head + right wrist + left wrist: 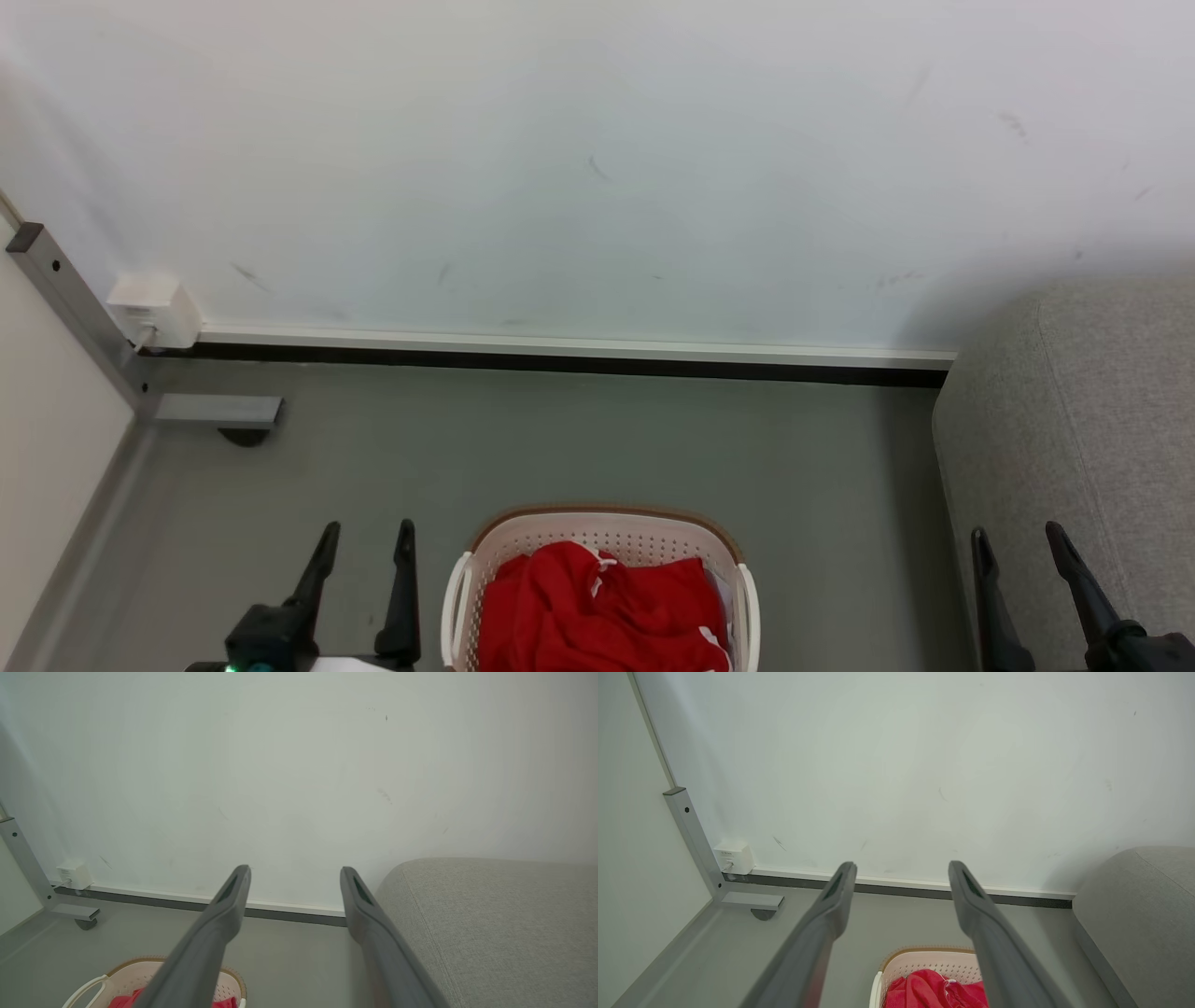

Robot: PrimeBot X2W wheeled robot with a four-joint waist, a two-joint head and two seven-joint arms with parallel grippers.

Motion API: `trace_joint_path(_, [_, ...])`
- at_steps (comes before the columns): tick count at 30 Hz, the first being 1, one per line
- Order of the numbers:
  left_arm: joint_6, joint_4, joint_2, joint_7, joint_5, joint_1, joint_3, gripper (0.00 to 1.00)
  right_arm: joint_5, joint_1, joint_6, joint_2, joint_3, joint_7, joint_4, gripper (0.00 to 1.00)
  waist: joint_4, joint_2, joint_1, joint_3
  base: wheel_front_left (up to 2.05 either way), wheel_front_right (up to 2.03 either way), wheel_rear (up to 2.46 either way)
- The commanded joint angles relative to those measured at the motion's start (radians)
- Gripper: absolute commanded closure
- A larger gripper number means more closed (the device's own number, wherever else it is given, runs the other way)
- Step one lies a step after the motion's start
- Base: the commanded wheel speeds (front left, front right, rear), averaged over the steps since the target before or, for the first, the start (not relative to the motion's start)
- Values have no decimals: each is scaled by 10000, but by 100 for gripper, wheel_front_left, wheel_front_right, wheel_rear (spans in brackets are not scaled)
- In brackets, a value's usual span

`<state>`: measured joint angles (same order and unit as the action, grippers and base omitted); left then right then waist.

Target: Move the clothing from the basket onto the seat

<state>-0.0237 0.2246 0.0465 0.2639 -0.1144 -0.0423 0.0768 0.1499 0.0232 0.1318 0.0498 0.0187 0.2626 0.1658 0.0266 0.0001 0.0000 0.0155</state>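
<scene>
Nearest, the left hand (367, 529) stands at the lower left, spread wide and empty. The right hand (1016, 532) at the lower right is just as wide and also empty, over the sofa's near edge. Between them, on the grey floor (560, 439), sits the basket (560, 534), white, perforated and brown-rimmed. The clothes (597, 607) lie inside it as bright red fabric, crumpled in soft folds, with small flashes of white trim at the far middle and near right. Right of the basket and apart from it rises the sofa (1074, 420), grey textured fabric with a rounded arm. Farther off, a dark skirting (560, 362) runs along the pale wall (597, 168). A small white box (154, 308) sits at its left end beside a grey metal frame (219, 411).
</scene>
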Motion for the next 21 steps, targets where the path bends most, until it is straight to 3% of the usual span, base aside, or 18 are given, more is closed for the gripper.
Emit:
trace_joint_path(1, [-38,32,70,9,46,5,-20,0,15,64,-21,14,25,35,34,0,-4,-1,0,-4,0,0,0])
trace_joint_path(12, [-39,39,70,11,5,82,-68,0,77,58,-21,13,-36,35,13,0,-54,-1,0,-1,0,0,0])
trace_joint_path(21, [160,349,65,9,-122,-378,243,0,142,-249,-21,14,-147,21,-153,0,-473,-1,0,515,0,0,0])
